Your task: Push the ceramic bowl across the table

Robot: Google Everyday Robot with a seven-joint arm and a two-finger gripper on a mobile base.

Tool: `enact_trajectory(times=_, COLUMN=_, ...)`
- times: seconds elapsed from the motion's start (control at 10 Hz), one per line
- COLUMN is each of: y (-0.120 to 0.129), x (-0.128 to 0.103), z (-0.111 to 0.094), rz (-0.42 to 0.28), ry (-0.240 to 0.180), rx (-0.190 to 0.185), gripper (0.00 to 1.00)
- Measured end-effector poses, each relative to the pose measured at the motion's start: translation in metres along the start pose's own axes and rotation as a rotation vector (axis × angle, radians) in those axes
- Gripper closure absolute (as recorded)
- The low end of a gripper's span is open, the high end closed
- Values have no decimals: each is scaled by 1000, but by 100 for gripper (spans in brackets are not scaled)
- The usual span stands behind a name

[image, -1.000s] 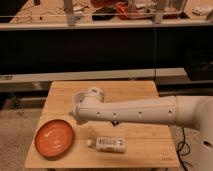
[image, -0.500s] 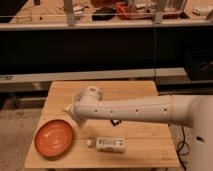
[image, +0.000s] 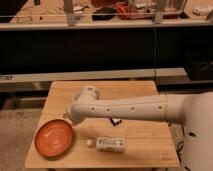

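No legible txt, labels, brands or nos. anywhere, incl. on white packet [image: 110, 144] on table [image: 145, 147].

The tool [image: 66, 120], at the ceramic bowl's [image: 52, 140] upper right rim, is mostly hidden under the arm [image: 120, 107]. A dark thing [image: 116, 121] peeking from beneath the arm is too covered to identify.

The white arm [image: 130, 107] is spanning from 3 o'clock toward 9 o'clock, its wrist [image: 82, 100] is bending downward, and the gripper [image: 67, 118] at its tip is pointing toward 7 o'clock.
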Motion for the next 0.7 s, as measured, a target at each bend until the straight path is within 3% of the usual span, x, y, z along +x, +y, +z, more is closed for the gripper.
enact_trajectory(times=0.1, y=-4, x=-4, z=4, rz=-5, ry=-9, rx=1, gripper=56)
enact_trajectory(times=0.4, y=-16, x=-15, z=15, rz=-22, ry=-41, rx=-4, gripper=87)
enact_trajectory(times=0.6, y=-13, x=-17, z=20, rz=-24, ry=-51, rx=-8, gripper=99)
enact_trajectory(times=0.7, y=-13, x=-21, z=28, rz=-28, ry=-60, rx=-11, gripper=100)
